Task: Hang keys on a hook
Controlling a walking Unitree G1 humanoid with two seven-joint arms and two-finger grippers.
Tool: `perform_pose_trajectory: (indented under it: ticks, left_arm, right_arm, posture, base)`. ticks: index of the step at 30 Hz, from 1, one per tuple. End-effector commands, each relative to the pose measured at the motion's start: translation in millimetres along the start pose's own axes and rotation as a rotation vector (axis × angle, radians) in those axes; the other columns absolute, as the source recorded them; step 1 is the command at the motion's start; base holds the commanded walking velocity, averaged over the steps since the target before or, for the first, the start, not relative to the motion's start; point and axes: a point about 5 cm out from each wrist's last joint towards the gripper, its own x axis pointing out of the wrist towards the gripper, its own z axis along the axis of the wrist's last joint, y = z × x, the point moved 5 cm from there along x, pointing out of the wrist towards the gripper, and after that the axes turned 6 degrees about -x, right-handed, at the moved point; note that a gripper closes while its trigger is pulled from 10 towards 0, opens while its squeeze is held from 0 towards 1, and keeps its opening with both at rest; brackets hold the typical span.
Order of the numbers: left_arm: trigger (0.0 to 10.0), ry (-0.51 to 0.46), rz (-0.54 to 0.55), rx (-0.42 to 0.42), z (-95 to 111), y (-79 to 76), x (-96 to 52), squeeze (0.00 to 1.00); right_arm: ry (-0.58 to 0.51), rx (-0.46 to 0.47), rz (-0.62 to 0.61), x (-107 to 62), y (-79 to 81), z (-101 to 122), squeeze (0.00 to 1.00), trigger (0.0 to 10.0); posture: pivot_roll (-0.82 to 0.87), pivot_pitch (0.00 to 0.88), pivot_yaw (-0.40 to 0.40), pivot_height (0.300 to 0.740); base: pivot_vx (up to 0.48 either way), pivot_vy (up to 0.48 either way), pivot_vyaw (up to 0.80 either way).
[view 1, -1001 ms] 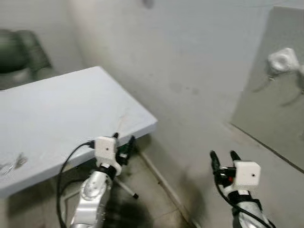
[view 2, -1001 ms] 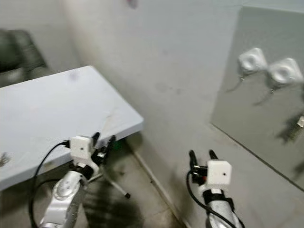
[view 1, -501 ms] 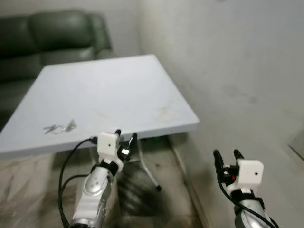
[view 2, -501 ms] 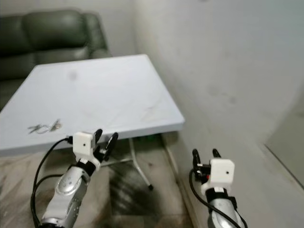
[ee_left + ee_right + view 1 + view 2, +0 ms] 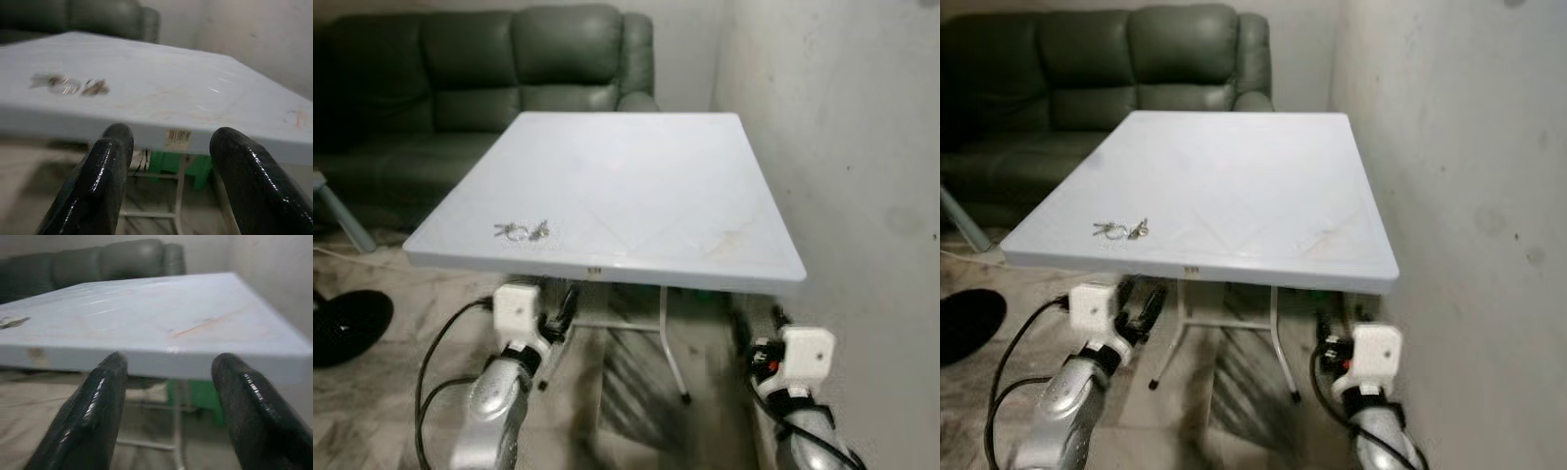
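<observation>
Head views: keys (image 5: 523,231) on white desk (image 5: 636,186), near left edge; dark sofa (image 5: 489,59) beyond. Left wrist view: left gripper (image 5: 166,161) in front of desk edge, jaws open, empty. Right wrist view: right gripper (image 5: 168,396) likewise, jaws open.

Keys (image 5: 522,231) on table (image 5: 636,186), sofa (image 5: 489,69) behind.

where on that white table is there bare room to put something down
Most of the table is bare: the middle, the sofa side and the wall side. Only the near left corner is taken, where the keys lie.
</observation>
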Motion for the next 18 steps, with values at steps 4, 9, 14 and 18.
perform_pose_trajectory:
  ticks: [4,9,14,18]
  left_arm:
    - [10.0,-0.010,-0.035,-0.019,3,-5.7,-8.2,0.00]
    - [10.0,-0.027,-0.023,-0.022,12,-2.7,-9.9,0.00]
    - [10.0,-0.031,-0.016,-0.024,16,-0.9,-6.3,0.00]
    - [10.0,-0.040,-0.013,-0.020,20,-1.7,-5.7,0.00]
  right_arm:
    - [-0.020,0.023,0.001,-8.1,-1.6,6,0.00,10.0]
    - [-0.018,0.016,-0.009,-10.5,-3.6,7,0.00,10.0]
    - [-0.034,0.009,-0.005,-7.6,-2.5,11,0.00,10.0]
    - [-0.053,0.009,-0.005,-4.8,-1.3,17,0.00,10.0]
  posture:
    - [-0.05,0.010,0.029,0.740]
    - [-0.04,0.007,0.026,0.740]
    - [-0.04,0.005,0.027,0.740]
    - [-0.04,0.000,0.028,0.740]
  base:
    - [0.000,0.000,0.00]
    - [0.000,0.000,0.00]
    - [0.000,0.000,0.00]
    - [0.000,0.000,0.00]
